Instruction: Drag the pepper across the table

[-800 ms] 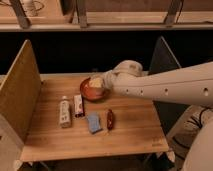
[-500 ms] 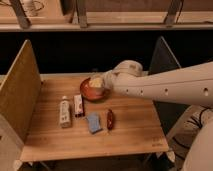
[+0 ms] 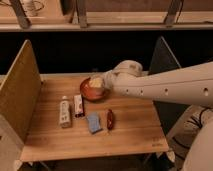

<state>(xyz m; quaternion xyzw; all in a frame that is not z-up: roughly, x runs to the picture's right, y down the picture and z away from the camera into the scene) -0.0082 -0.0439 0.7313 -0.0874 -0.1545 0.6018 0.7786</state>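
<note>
The pepper [image 3: 110, 119] is small, dark red and glossy. It lies lengthwise on the light wooden table [image 3: 55, 137], right of centre towards the front. My gripper [image 3: 97, 83] is at the end of the white arm that reaches in from the right. It hangs over the red-brown bowl at the back of the table, well behind the pepper and apart from it.
A red-brown round bowl [image 3: 88, 90] sits at the back centre. A blue sponge-like pad [image 3: 93, 122] lies just left of the pepper. A red-and-white small box [image 3: 78, 105] and a white tube [image 3: 64, 112] lie further left. Upright panels [image 3: 19, 92] stand at both table sides.
</note>
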